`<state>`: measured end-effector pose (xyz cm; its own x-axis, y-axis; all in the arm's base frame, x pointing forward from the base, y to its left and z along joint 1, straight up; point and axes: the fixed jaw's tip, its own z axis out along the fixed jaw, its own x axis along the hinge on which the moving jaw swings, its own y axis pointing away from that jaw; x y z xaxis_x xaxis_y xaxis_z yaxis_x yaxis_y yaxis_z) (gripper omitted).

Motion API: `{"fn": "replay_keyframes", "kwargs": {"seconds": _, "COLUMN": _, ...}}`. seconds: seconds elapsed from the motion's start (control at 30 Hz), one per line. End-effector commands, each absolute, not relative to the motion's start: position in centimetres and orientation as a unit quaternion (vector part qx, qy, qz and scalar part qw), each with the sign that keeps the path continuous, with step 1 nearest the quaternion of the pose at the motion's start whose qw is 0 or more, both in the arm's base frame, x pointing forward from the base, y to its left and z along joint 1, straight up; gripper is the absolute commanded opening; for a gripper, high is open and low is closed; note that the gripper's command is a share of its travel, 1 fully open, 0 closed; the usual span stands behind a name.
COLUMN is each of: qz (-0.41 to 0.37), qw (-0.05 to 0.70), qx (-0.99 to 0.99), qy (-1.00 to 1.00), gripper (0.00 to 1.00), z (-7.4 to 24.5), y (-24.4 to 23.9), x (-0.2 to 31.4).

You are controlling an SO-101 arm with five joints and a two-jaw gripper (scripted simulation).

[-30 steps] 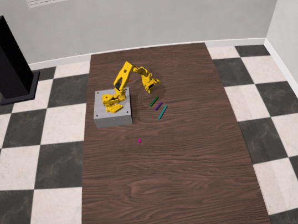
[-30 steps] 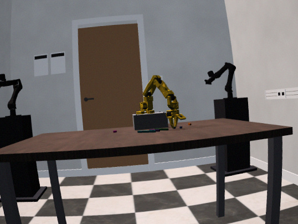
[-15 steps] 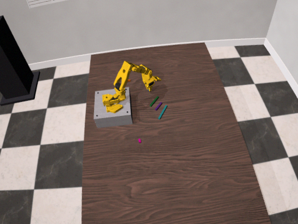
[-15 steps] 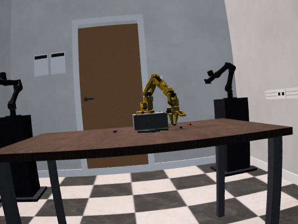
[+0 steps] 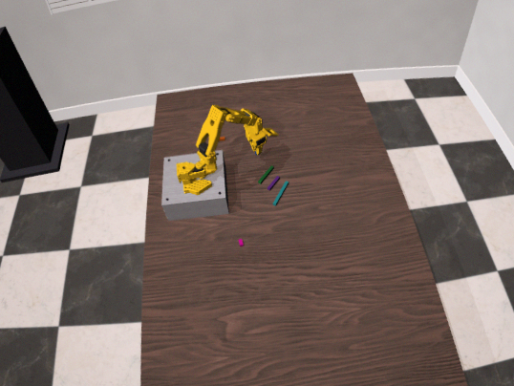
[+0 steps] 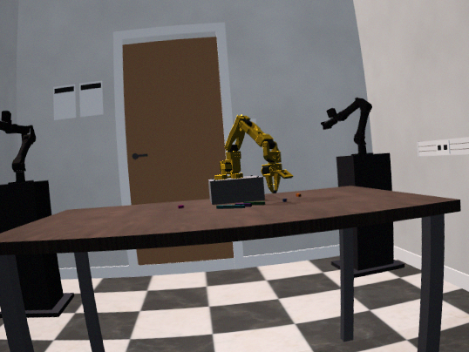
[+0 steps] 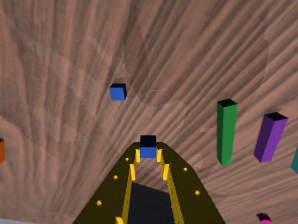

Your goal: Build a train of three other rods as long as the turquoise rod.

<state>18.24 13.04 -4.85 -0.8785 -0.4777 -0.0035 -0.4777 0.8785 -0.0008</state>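
Checkered floor, grey walls, and a dark wood desk (image 5: 306, 306) with the yellow arm on a grey block (image 5: 172, 201) near its back left. The gripper (image 7: 148, 150) is clamped on a small blue rod (image 7: 148, 147), held right at the fingertips and up off the wood. In the top view the gripper (image 5: 258, 149) hangs just behind the row of long rods.

A second blue rod (image 7: 118, 92) lies on the desk a bit ahead and left of the held one in the wrist view, well apart from it.

To the right, three long rods lie side by side, roughly parallel and not touching: green (image 5: 266, 174), then purple (image 5: 273, 182), then turquoise (image 5: 281, 193) on the outside. In the wrist view the green one (image 7: 226, 132) and purple one (image 7: 270, 136) show clearly, turquoise is just a sliver at the right edge.

The magenta rod (image 5: 241, 242) sits alone further toward the front of the desk, well apart from the rest. An orange rod (image 5: 222, 138) peeks out behind the arm; only its end shows at the wrist view's left edge.
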Motion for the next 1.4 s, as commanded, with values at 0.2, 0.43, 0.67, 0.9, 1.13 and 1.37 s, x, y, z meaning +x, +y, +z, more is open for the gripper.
{"fn": "replay_keyframes", "kwargs": {"seconds": 0.2, "qz": -0.001, "qw": -0.003, "qx": -0.249, "qy": 0.968, "gripper": 0.0, "z": -4.6, "y": 12.5, "x": 18.2}}
{"fn": "replay_keyframes", "kwargs": {"seconds": 0.43, "qz": -0.001, "qw": -0.003, "qx": -0.256, "qy": 0.967, "gripper": 0.0, "z": -4.6, "y": 12.1, "x": 18.5}}
{"fn": "replay_keyframes", "kwargs": {"seconds": 0.67, "qz": -0.001, "qw": -0.003, "qx": -0.273, "qy": 0.962, "gripper": 0.0, "z": -4.7, "y": 10.9, "x": 19.4}}
{"fn": "replay_keyframes", "kwargs": {"seconds": 0.9, "qz": 0.0, "qw": -0.003, "qx": -0.3, "qy": 0.954, "gripper": 0.0, "z": -4.7, "y": 8.8, "x": 20.5}}
{"fn": "replay_keyframes", "kwargs": {"seconds": 1.13, "qz": 0.0, "qw": -0.003, "qx": -0.325, "qy": 0.946, "gripper": 0.0, "z": -4.8, "y": 6.8, "x": 21.4}}
{"fn": "replay_keyframes", "kwargs": {"seconds": 1.37, "qz": 0.001, "qw": -0.003, "qx": -0.367, "qy": 0.93, "gripper": 0.0, "z": -4.9, "y": 3.1, "x": 22.4}}
